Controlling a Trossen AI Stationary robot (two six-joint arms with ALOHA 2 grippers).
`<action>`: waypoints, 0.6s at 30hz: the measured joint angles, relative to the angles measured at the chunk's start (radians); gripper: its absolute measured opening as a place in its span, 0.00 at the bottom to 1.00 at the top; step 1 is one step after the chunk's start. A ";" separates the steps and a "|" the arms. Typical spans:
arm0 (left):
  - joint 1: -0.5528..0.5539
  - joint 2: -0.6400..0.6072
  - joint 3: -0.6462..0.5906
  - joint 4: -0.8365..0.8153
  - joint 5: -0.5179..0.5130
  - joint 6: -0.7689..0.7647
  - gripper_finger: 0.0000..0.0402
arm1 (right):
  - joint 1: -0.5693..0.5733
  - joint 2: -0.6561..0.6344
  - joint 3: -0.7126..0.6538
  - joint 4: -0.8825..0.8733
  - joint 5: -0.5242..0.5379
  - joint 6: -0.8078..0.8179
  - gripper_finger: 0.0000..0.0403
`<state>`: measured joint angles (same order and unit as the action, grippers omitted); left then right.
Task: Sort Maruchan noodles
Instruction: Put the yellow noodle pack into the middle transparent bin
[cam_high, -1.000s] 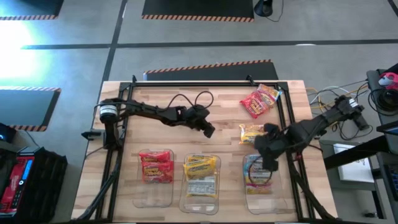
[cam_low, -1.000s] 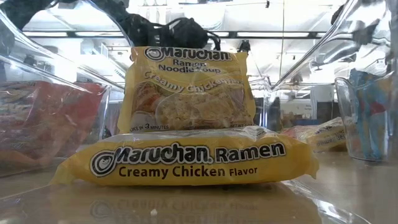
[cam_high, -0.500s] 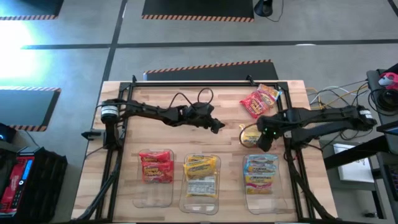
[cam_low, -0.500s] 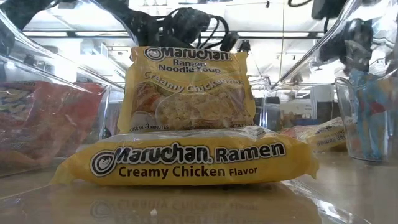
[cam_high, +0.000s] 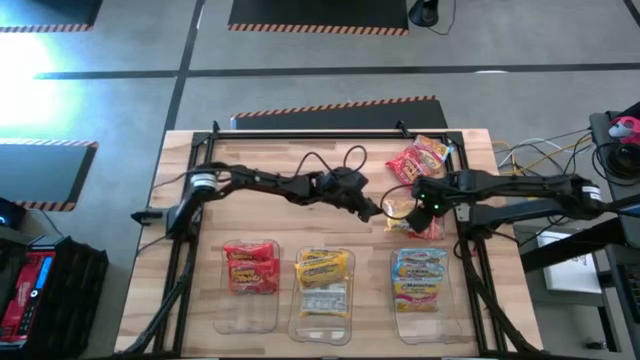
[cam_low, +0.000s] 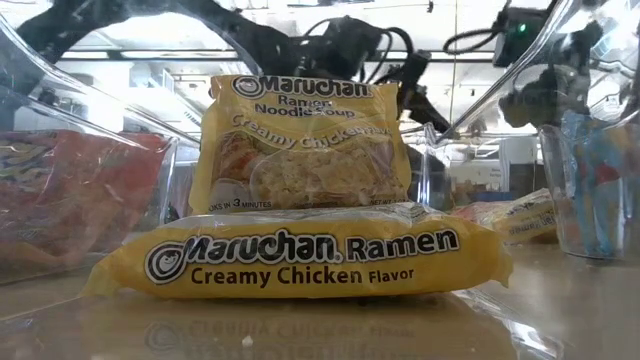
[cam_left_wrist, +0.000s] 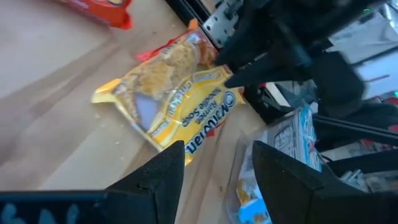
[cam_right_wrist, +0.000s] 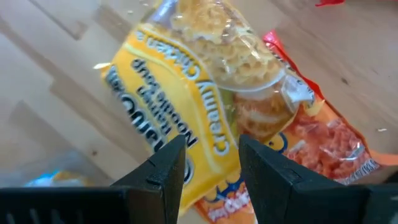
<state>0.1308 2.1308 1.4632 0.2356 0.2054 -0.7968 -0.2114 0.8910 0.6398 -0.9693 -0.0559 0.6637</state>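
Note:
A loose yellow Maruchan packet (cam_high: 403, 212) lies flat on the table's right half, partly over a red-orange packet (cam_right_wrist: 317, 146). Two more red packets (cam_high: 420, 160) lie nearer the far edge. My right gripper (cam_right_wrist: 211, 163) is open and points down over the yellow packet (cam_right_wrist: 186, 93). My left gripper (cam_left_wrist: 214, 168) is open just left of the same packet (cam_left_wrist: 174, 106), reaching in from the table's left. Sorted packets sit in three clear bins: red (cam_high: 250, 265), yellow (cam_high: 322, 270) and blue (cam_high: 420, 275). My right gripper comes at the yellow packet's right part (cam_left_wrist: 217, 84) from above with its fingers spread. Whether the fingertips (cam_left_wrist: 235, 76) touch the wrapper, I cannot tell. My left gripper touches nothing.
The three bins stand in a row along the near edge. In the middle bin one yellow packet (cam_low: 300, 255) lies flat and another (cam_low: 300, 140) stands behind it. A dark frame (cam_high: 330, 132) borders the table. Bare wood lies at the far left.
My right gripper has left the blue bin and moved toward the far edge, ending over the loose yellow packet. My left gripper has travelled toward the table's right, up to that same packet. The packets have stayed where they were.

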 joint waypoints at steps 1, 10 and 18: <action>0.000 0.013 0.016 0.001 0.007 0.002 0.43 | -0.006 0.009 -0.010 0.011 0.001 -0.004 0.34; 0.001 0.056 0.062 -0.020 0.048 0.041 0.41 | -0.019 0.095 -0.039 0.183 -0.004 -0.029 0.34; 0.001 0.056 0.058 -0.114 0.043 0.081 0.41 | -0.019 0.226 -0.039 0.381 -0.007 -0.082 0.34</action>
<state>0.1322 2.1872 1.5215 0.1211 0.2489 -0.7155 -0.2302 1.1166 0.6010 -0.5888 -0.0630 0.5822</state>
